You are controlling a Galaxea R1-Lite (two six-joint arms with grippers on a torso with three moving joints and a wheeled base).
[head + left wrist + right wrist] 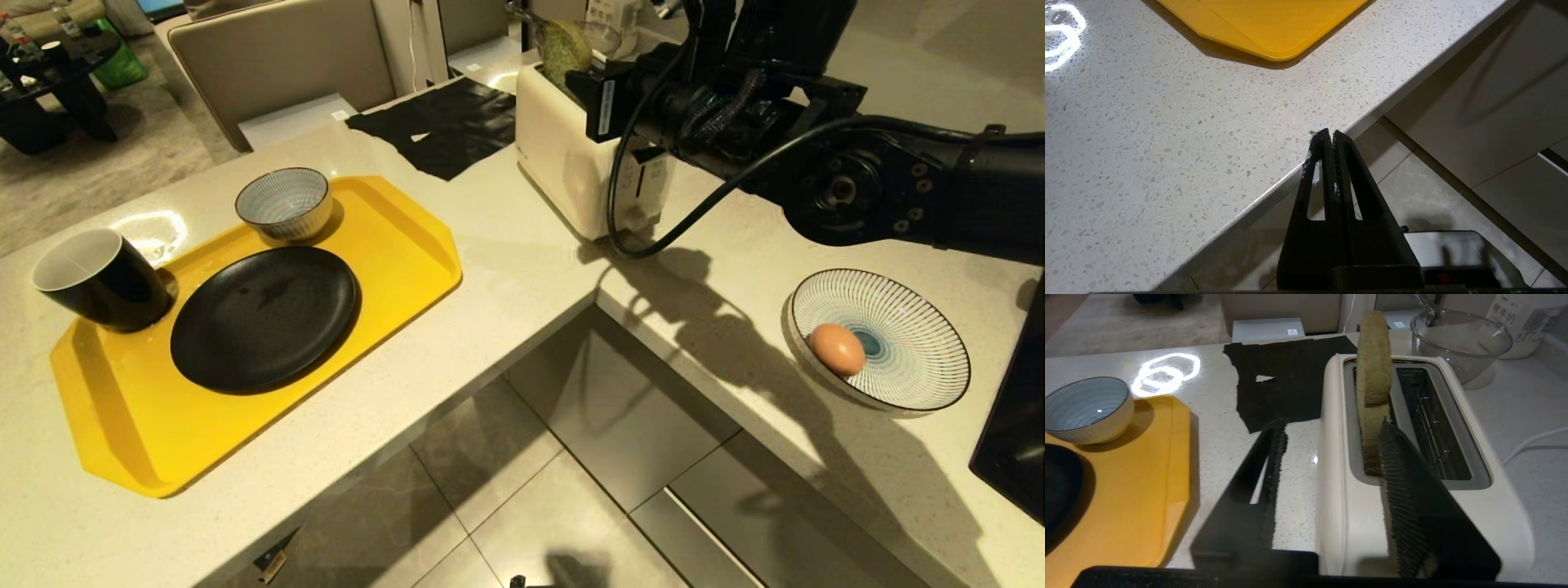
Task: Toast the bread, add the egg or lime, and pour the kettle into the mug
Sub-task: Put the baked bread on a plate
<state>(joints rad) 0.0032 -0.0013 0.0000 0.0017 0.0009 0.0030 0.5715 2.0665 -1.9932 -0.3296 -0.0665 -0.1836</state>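
Note:
The pale green bread [1373, 363] stands upright in the near slot of the cream toaster [1339, 457], its rounded top sticking well out [566, 49]. My right gripper [1332, 425] hangs open just in front of the toaster. One finger is over the counter beside the toaster's wall and the other is by the bread's lower edge. It grips nothing. The egg [837, 349] lies in a striped dish [939, 310]. The black mug [98, 278] sits at the yellow tray's [392, 237] left corner. My left gripper [1329, 132] is shut and parked at the counter edge. No lime shows.
A black plate [265, 318] and a small striped bowl [284, 202] are on the tray. A glass bowl [1459, 339] stands behind the toaster, and a black mat [445, 122] lies left of it. A black object [1012, 441] is cut off at the right; I cannot tell whether it is the kettle.

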